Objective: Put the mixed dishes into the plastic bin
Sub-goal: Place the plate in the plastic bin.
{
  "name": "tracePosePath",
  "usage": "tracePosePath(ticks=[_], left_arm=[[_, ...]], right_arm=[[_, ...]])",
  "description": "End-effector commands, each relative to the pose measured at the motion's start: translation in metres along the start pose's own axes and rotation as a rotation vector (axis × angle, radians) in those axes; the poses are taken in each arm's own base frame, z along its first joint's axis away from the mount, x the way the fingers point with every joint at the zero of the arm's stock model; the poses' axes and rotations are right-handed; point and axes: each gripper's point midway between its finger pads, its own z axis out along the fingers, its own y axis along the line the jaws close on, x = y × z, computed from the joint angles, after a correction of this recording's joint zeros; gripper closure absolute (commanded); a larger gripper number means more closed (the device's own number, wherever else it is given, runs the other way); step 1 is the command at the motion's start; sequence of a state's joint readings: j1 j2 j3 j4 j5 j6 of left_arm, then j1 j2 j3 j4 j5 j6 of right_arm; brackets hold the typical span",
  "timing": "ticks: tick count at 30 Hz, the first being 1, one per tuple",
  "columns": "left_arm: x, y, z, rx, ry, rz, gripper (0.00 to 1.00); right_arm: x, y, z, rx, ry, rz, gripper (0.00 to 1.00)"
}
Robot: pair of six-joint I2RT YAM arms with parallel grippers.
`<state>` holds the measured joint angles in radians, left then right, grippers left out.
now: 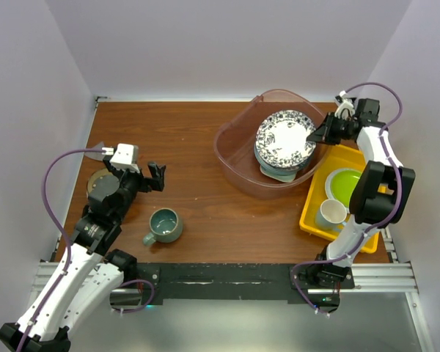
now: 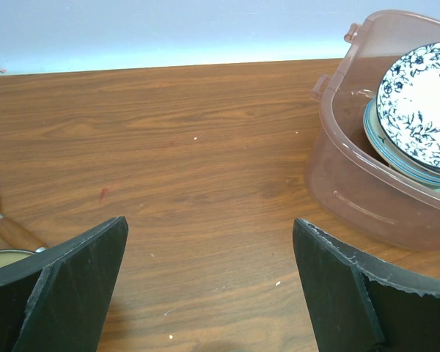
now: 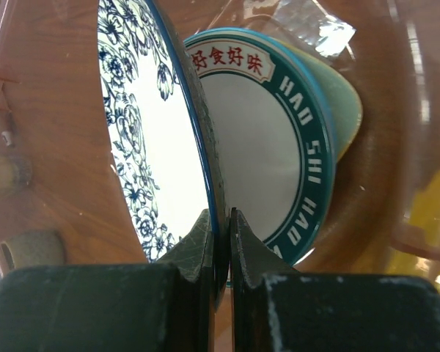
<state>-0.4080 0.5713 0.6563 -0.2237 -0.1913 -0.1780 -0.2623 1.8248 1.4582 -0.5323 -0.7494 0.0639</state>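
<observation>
In the overhead view, the translucent pinkish plastic bin (image 1: 231, 154), round-cornered and high-walled, sits right of centre in the upper half of the brown wood-grain table (image 1: 198, 132). Inside it a glossy blue-patterned plate (image 1: 284, 136) leans tilted on other crockery, and the right gripper (image 1: 324, 134) is clenched on its right rim. At lower left the round grey-teal mug (image 1: 163, 225) stands upright on the bare wood, near the released left gripper (image 1: 155, 176). At right a flat yellow tray (image 1: 309, 213) carries a lime-green plate (image 1: 345, 185) and a white mug (image 1: 331, 214). In the left wrist view, the two matte black fingers (image 2: 81, 286) stand wide apart over the wood, with the bin at the right edge and a wooden-handled utensil (image 2: 7, 229) at far left. In the right wrist view, the dark pads pinch the thin edge of the floral plate. Behind it lie a white plate (image 3: 257, 139) with a dark green lettered band and a mint dish (image 3: 346, 103).
</observation>
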Motion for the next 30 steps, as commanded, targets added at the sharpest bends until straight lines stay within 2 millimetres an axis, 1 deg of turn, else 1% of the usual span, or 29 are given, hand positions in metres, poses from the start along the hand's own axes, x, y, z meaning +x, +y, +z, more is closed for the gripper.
tracePosePath(ticks=[1, 4, 9, 10, 12, 14, 22, 24, 25, 30], left_arm=[[-0.012, 0.003, 0.0, -0.014, -0.051, 0.008, 0.0], [-0.012, 0.003, 0.0, -0.014, -0.049, 0.008, 0.0], [-0.012, 0.003, 0.001, -0.014, -0.051, 0.007, 0.0], [-0.012, 0.003, 0.001, -0.014, -0.051, 0.008, 0.0], [-0.012, 0.003, 0.001, -0.016, -0.051, 0.007, 0.0], [-0.012, 0.003, 0.001, -0.016, -0.049, 0.008, 0.0], [-0.012, 0.004, 0.001, -0.017, -0.05, 0.01, 0.0], [-0.012, 0.003, 0.001, -0.016, -0.049, 0.01, 0.0], [-0.012, 0.004, 0.001, -0.017, -0.05, 0.008, 0.0], [-0.011, 0.004, 0.001, -0.019, -0.048, 0.01, 0.0]], right_arm=[[-0.033, 0.016, -0.016, -0.015, -0.081, -0.057, 0.93], [-0.034, 0.01, -0.016, 0.011, -0.076, -0.054, 0.92], [-0.031, -0.004, -0.008, 0.049, -0.049, -0.048, 0.89], [-0.029, -0.008, -0.007, 0.061, -0.044, -0.044, 0.87], [-0.027, -0.013, -0.004, 0.07, -0.033, -0.045, 0.86], [-0.025, -0.018, 0.0, 0.081, -0.019, -0.043, 0.84], [-0.018, -0.031, 0.004, 0.122, 0.008, -0.039, 0.77], [-0.017, -0.035, 0.004, 0.138, 0.013, -0.035, 0.73], [-0.017, -0.037, 0.004, 0.142, 0.017, -0.065, 0.73], [-0.015, -0.041, 0.003, 0.167, 0.024, -0.075, 0.67]])
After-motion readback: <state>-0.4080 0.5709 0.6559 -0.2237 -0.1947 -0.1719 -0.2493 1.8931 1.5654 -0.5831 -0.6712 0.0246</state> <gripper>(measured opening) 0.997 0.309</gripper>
